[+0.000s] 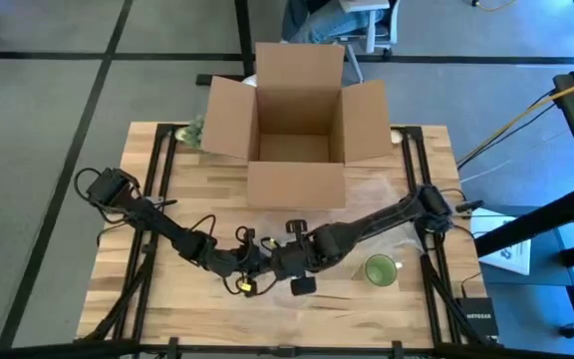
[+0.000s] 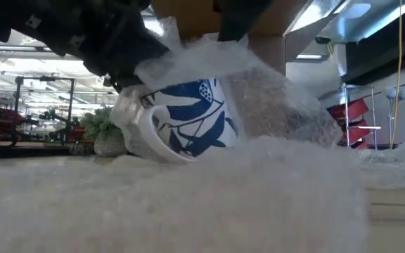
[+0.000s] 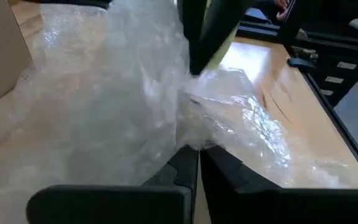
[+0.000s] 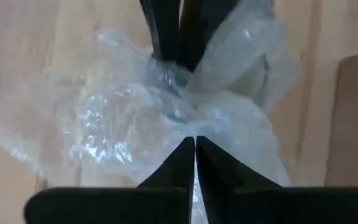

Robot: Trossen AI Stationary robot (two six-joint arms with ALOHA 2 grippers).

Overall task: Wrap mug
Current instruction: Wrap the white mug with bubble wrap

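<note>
Mug (image 2: 188, 123) lay tilted in bubble wrap (image 2: 273, 98) before cardboard box (image 1: 295, 120); left gripper (image 3: 194, 155) and right gripper (image 4: 194, 146) fingers pinched wrap.

A lab or workshop — grey floor (image 1: 48, 110), loose cables (image 1: 511, 120), metal racks (image 2: 20, 105) behind the wooden table (image 1: 387, 299).

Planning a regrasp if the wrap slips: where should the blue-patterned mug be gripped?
Probably by the handle or the rim beside it, coming from the open side away from the bubble wrap. The mug lies tilted, its handle side bare; the wrap covers the rest.
</note>
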